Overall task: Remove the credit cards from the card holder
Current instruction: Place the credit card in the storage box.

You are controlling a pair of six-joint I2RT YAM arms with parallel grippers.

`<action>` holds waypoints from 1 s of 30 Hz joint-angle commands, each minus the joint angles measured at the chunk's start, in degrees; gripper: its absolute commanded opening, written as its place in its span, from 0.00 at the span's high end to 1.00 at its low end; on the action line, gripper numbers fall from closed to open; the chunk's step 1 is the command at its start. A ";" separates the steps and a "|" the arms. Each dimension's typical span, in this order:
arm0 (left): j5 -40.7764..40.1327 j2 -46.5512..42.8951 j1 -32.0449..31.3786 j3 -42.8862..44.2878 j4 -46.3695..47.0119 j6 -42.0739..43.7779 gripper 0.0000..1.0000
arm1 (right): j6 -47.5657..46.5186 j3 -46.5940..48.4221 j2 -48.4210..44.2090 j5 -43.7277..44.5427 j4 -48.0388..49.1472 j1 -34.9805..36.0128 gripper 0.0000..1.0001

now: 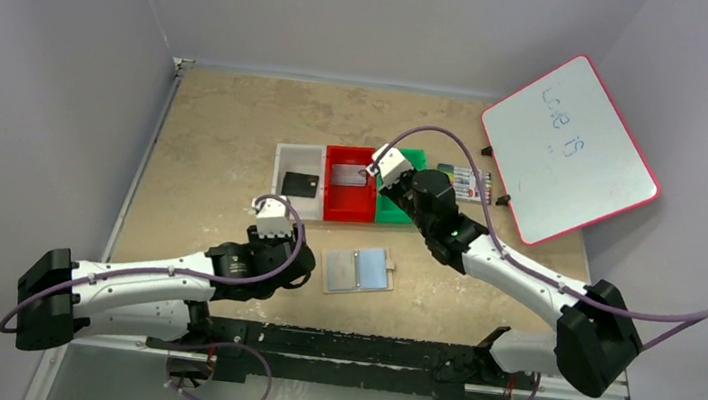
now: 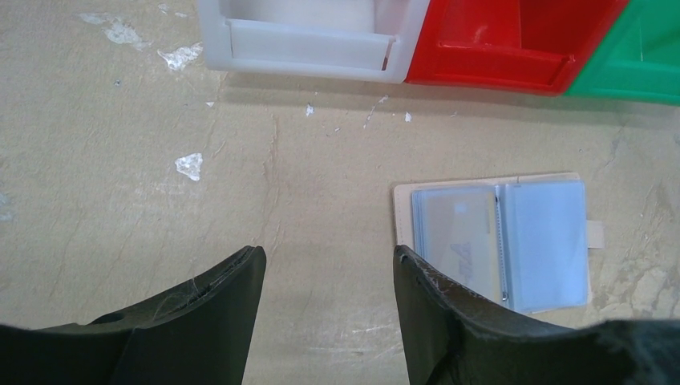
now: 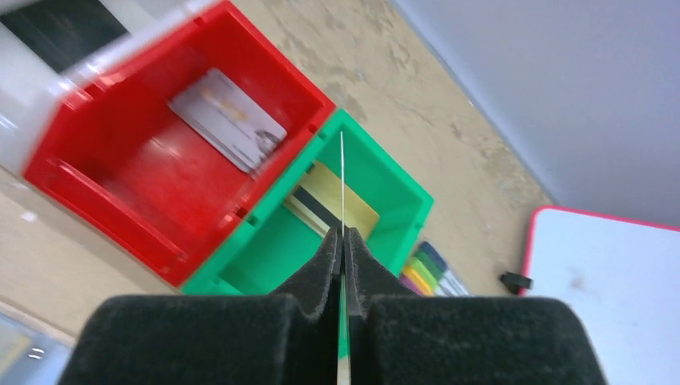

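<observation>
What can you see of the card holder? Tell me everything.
The card holder lies open and flat on the tan table, tan cover underneath, two pale-blue clear pockets facing up. The left pocket shows a card inside; the right pocket looks empty. A small snap tab juts from its right edge. Only the table touches it.

Left end effector (image 2: 329,261), jaws apart: bare bench (image 2: 144,184) ahead and left, bounded farther ahead by the white bin (image 2: 309,48) and red bin (image 2: 497,60) walls; open card holder (image 2: 497,241) lies just to the right. Right end effector (image 3: 342,237), pinching an edge-on card (image 3: 342,176): green bin (image 3: 273,241) below, a gold card (image 3: 361,212) on its floor; markers (image 3: 429,269) and whiteboard (image 3: 601,297) to the right.
</observation>
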 commanded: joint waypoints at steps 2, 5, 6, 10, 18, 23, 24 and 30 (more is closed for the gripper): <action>-0.19 -0.46 -0.16 -0.17 1.30 -0.73 0.41 | -12.49 1.06 -0.28 -7.67 -2.09 -4.74 1.00; -0.31 -1.04 -0.12 -0.18 1.21 -0.66 0.40 | -16.98 3.05 1.98 -13.38 -7.28 -6.38 1.00; -0.35 -1.16 -0.16 -0.12 1.16 -0.50 0.41 | -18.28 3.10 2.85 -13.83 -7.03 -6.70 1.00; -0.28 -1.37 -0.16 0.16 0.85 -0.19 0.41 | -24.37 2.76 4.44 -19.07 -5.74 -8.33 1.00; -0.23 -2.32 -0.16 0.11 0.73 -0.01 0.41 | -31.98 3.65 8.92 -21.08 -6.28 -11.15 1.00; -0.18 -2.40 -0.16 0.23 0.58 0.21 0.41 | -35.18 4.67 12.13 -20.52 -5.92 -12.24 1.00; -0.23 -2.48 -0.15 0.30 0.48 0.28 0.41 | -35.61 5.07 12.74 -20.77 -5.84 -12.36 1.00; -0.32 -3.53 -0.14 0.36 0.21 0.70 0.41 | -37.52 8.81 17.43 -21.00 -6.35 -12.74 1.00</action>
